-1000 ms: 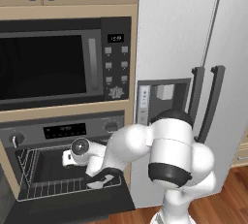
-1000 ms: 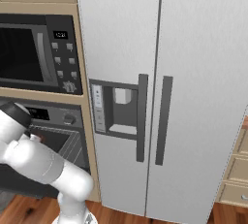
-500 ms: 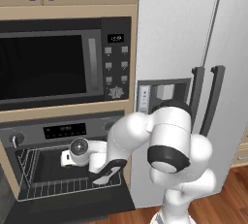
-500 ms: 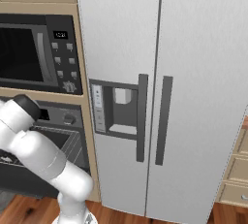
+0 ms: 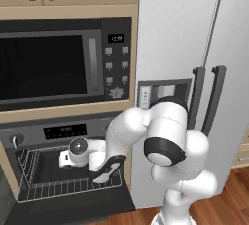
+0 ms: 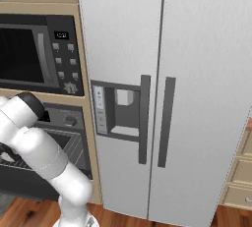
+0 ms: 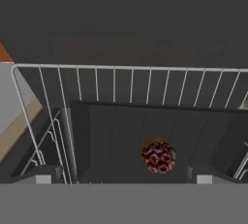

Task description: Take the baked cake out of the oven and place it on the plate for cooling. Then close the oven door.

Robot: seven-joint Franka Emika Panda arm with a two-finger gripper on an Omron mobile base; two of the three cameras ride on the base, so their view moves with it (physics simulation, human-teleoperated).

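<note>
Gripper [image 7: 121,178] fingers stand wide apart with nothing between them: in the hand view one dark fingertip [image 7: 46,173] rises at about 8 o'clock and the other at about 4 o'clock, both cut off by the bottom of the picture. Between them, at about 5 o'clock, sits the baked cake [image 7: 158,156], a small round reddish-brown lump lying on a dark tray [image 7: 106,136] inside the oven [image 5: 58,170]; its lower edge is hard to separate from the shadow. Beyond the tray, the white wire rack [image 7: 131,85] runs across the middle of the view from 9 to 3 o'clock, its bars fading into the dark oven cavity behind, where no detail can be made out.

From the left base view, the white arm reaches down to about 7 o'clock into the open oven, and the hand hangs over the rack; the arm's own wrist hides the cake there. The oven door [image 5: 68,209] lies dropped open at the bottom edge, partly cut off. Above the cavity the grey control strip carries a knob [image 5: 16,140] at 9 o'clock. Farther up sits the black microwave [image 5: 63,63], and to 3 o'clock the grey refrigerator [image 6: 167,98] with its two dark handles.

In the right base view the arm's elbow covers much of the oven opening at 8 o'clock.
</note>
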